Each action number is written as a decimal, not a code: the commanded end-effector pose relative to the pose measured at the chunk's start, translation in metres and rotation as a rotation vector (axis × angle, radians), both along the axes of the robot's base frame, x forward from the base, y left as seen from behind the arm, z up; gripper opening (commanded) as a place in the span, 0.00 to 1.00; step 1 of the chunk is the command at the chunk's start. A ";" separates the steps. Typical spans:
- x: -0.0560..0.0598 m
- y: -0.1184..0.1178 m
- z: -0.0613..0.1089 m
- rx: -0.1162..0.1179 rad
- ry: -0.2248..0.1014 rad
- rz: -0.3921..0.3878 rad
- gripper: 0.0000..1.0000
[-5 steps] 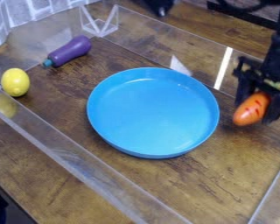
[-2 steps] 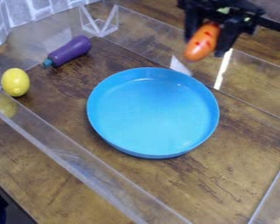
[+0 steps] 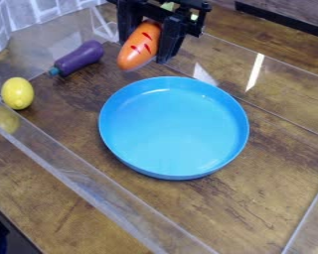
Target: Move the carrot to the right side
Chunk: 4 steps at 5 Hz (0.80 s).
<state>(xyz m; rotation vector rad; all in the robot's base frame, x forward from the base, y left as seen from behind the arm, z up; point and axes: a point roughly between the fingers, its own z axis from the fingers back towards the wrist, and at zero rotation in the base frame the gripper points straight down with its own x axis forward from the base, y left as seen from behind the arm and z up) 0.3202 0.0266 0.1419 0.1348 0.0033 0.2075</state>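
The carrot [image 3: 138, 47], small and orange with dark notch marks, hangs in the air behind the back-left rim of the blue plate [image 3: 182, 134]. My gripper [image 3: 151, 30] comes down from the top edge and is shut on the carrot's upper part. The carrot's leafy end is hidden among the dark fingers. The carrot's tip points down and to the left, well above the wooden table.
A purple eggplant [image 3: 79, 57] lies on the table just left of the carrot. A yellow lemon [image 3: 17, 92] sits near the left edge. Clear plastic walls [image 3: 115, 22] stand at the back left. Glare streaks [image 3: 254, 74] mark the table right of the plate.
The gripper, carrying the carrot, has travelled from low beside the plate's right rim up and leftward to behind the plate's back-left rim.
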 end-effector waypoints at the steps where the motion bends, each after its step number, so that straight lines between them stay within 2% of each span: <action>1: -0.015 -0.025 0.009 -0.015 -0.041 -0.053 0.00; 2: -0.026 -0.055 -0.011 -0.015 -0.015 -0.115 0.00; 3: -0.027 -0.088 -0.037 0.006 0.003 -0.199 0.00; 4: -0.021 -0.114 -0.067 0.039 0.025 -0.270 0.00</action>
